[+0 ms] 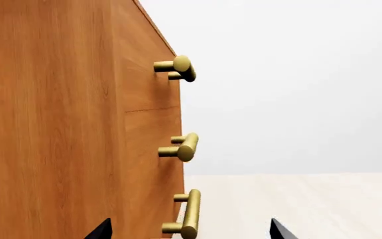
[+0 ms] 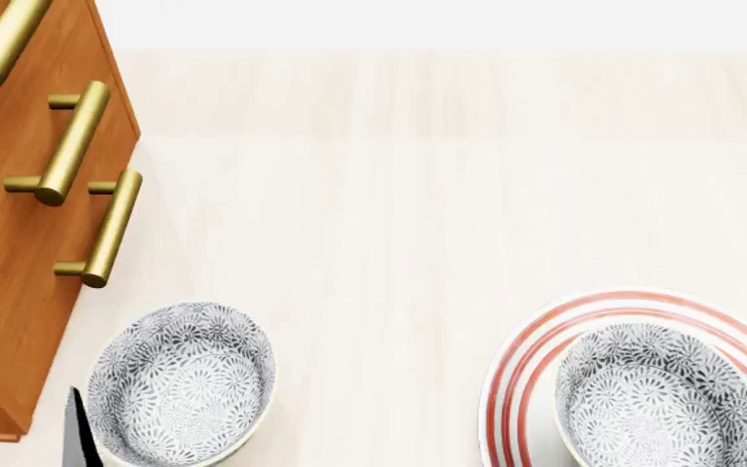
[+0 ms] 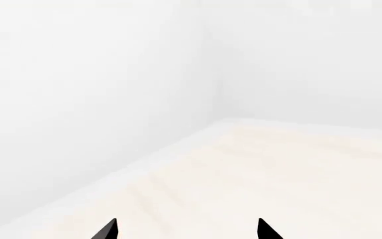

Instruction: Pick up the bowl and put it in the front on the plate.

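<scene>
One bowl (image 2: 656, 397) sits on the plate (image 2: 519, 375); another bowl (image 2: 182, 381) rests on the counter (image 2: 400, 195) beside the cabinet (image 2: 11, 282). Both the left hand (image 1: 189, 230) and the right hand (image 3: 186, 230) are spread wide and grip nothing.

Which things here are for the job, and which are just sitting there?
For the job:
- the flowered bowl on the table
- the red-ringed plate, which already has another flowered bowl on it

Just there:
- the wooden drawer cabinet
- its brass handles

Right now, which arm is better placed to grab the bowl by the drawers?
Left, likely. The left gripper, open, sits right beside the free bowl near the drawer cabinet. The right gripper faces bare floor, and the plate already holds another bowl.
</scene>
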You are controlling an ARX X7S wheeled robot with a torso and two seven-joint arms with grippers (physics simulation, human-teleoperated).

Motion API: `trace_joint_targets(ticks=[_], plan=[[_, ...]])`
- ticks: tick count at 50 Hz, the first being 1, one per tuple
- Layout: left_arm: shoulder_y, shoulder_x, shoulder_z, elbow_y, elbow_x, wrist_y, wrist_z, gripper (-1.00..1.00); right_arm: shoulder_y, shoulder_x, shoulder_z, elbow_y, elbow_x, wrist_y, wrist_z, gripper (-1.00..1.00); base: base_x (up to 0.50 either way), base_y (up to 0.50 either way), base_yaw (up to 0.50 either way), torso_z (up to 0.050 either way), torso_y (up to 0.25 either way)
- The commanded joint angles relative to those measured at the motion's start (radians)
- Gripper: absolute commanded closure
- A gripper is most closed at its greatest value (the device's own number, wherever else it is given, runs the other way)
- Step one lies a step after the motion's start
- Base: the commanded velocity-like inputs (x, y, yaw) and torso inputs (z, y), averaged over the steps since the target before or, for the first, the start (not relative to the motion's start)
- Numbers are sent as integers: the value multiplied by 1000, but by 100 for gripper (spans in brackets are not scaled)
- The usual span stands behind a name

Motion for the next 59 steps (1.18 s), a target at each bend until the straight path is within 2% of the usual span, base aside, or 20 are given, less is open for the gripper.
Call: trace_joint_targets(ticks=[1, 8, 17, 19, 34, 36, 38, 42, 50, 59], plan=[[53, -28, -127, 86, 35, 13, -90, -100, -45, -169, -72, -15, -303, -272, -53, -100, 0, 0, 0, 0, 0], [126, -87, -241, 72, 30, 42, -145, -100, -29, -195, -88, 27, -350, -305, -42, -100, 0, 0, 0, 0, 0], [161, -98, -251, 47, 23, 80, -144, -100, -5, -201, -98, 45, -384, -298, -12, -100, 0, 0, 0, 0, 0], [168, -109, -281, 57, 27, 76, -161, -100, -2, -210, -86, 54, -399, -332, -7, -100, 0, 0, 0, 0, 0], [102, -180, -565, 295, 6, -25, -302, -100, 139, -174, -24, -66, -491, -419, 72, -100, 0, 0, 0, 0, 0], [100, -186, -601, 327, 33, -22, -318, -100, 139, -170, -27, -89, -566, -517, 52, -100, 0, 0, 0, 0, 0], [94, -190, -622, 347, 33, -20, -325, -100, 147, -168, -36, -107, -566, -539, 45, -100, 0, 0, 0, 0, 0], [83, -190, -628, 349, 29, -21, -329, -100, 153, -178, -51, -87, -580, -570, 40, -100, 0, 0, 0, 0, 0], [50, -164, -544, 275, 46, 13, -310, -100, 143, -215, -83, -23, -600, -642, 29, -100, 0, 0, 0, 0, 0], [25, -156, -518, 241, 42, 18, -303, -100, 157, -230, -110, 7, -606, -664, 28, -100, 0, 0, 0, 0, 0]])
